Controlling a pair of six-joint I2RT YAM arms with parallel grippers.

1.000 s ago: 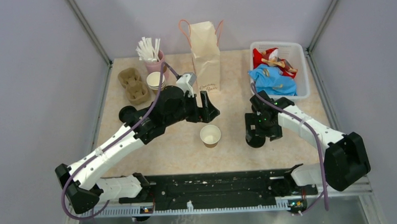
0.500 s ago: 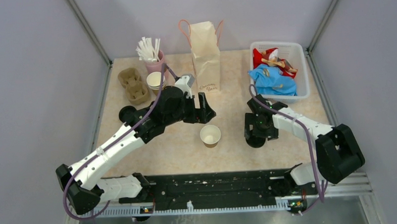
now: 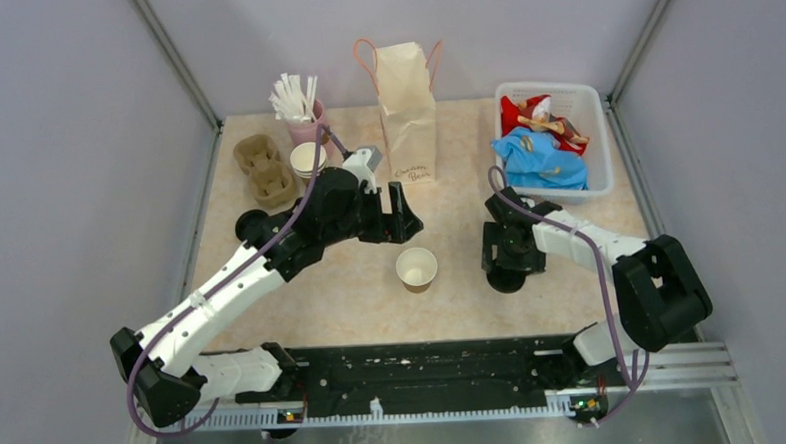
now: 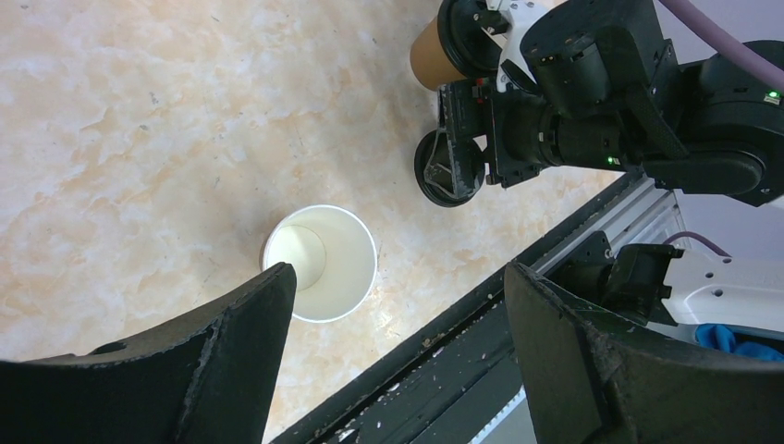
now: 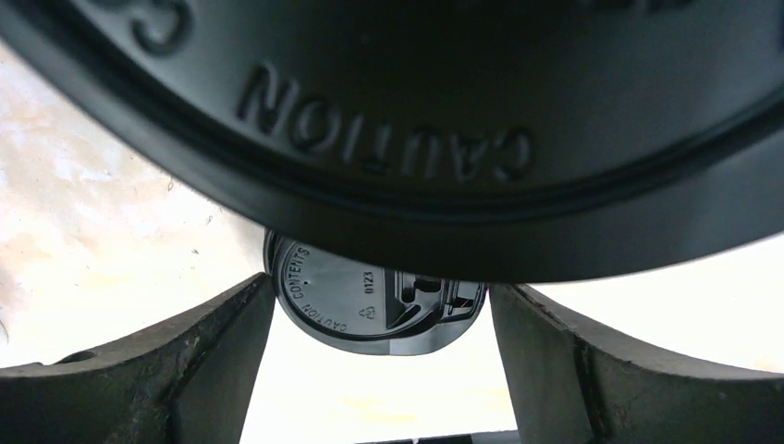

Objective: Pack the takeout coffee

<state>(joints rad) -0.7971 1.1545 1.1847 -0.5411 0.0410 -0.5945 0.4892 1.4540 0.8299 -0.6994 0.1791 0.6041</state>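
The left gripper (image 4: 398, 277) hangs spread and empty between the paper bag (image 3: 407, 111) and the lidless brown cup (image 3: 416, 269) standing straight in front of it. Nearer than the bag and to its right, the right gripper (image 5: 379, 291) has its fingers either side of a loose black lid (image 4: 449, 168). I cannot tell whether they pinch it; the lidded cup (image 4: 433, 55) stands just beside it, under that wrist.

Overhead, two wrist close-ups (loose lid (image 4: 450, 168) shared)

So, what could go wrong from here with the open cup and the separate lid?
1. The lidless cup stands open under the left tool, slightly off its centre; a descent might tip or crush it.
2. The right tool is at the separate lid, and a lidded cup sits very near that arm; a swing could knock it over.
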